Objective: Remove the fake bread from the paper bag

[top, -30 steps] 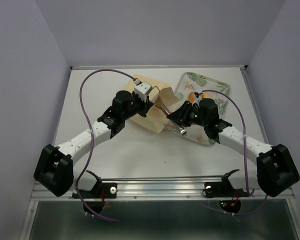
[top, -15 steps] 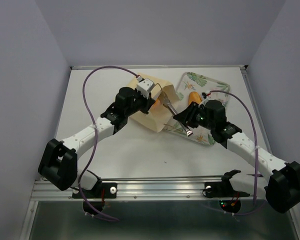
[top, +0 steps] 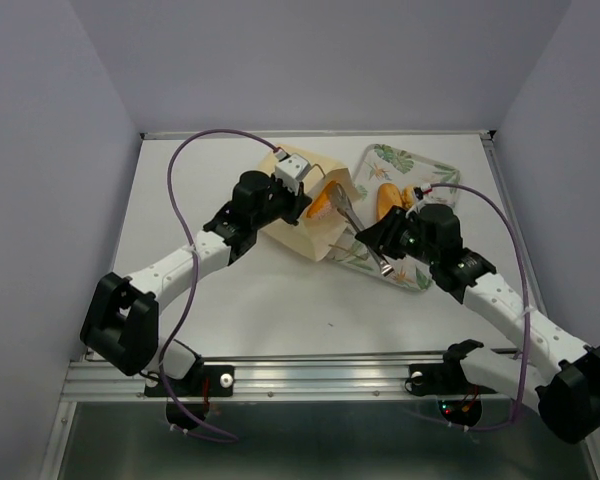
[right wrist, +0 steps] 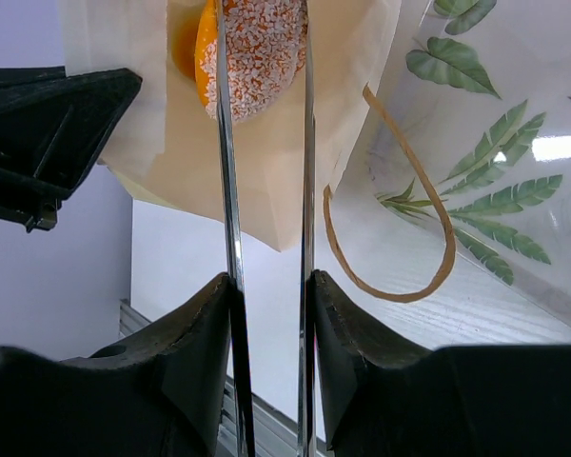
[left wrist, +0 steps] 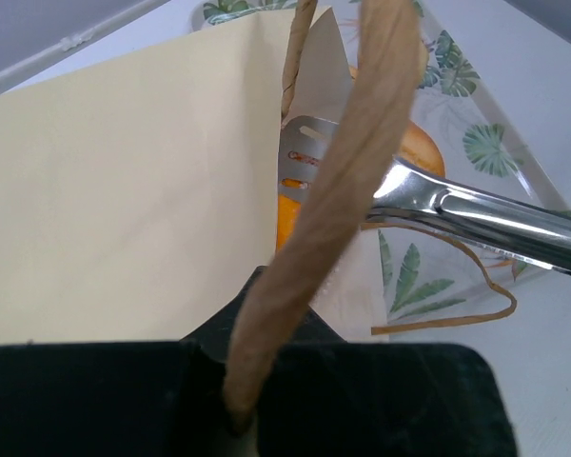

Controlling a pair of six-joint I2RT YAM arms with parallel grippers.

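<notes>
The paper bag (top: 295,225) lies on its side, mouth toward the floral tray. My left gripper (top: 298,192) is shut on the bag's upper cord handle (left wrist: 347,171) and holds the mouth open. My right gripper (top: 388,236) is shut on metal tongs (right wrist: 230,162). The tong tips reach into the bag's mouth and close on a speckled orange bun (right wrist: 254,48), which also shows in the top view (top: 323,206). A long golden loaf (top: 387,197) and a small yellow roll (top: 406,194) lie on the tray. The bun's speckled side is pinkish.
The floral-print tray (top: 435,177) sits right of the bag, partly under my right arm. The bag's lower cord handle (right wrist: 428,257) lies loose on the tray's edge. A purple cable loops over each arm. Walls close the table on three sides.
My right arm has moved slightly up and to the right, keeping the tongs in the bag's mouth. My left gripper has kept hold of the handle and shifted slightly.
</notes>
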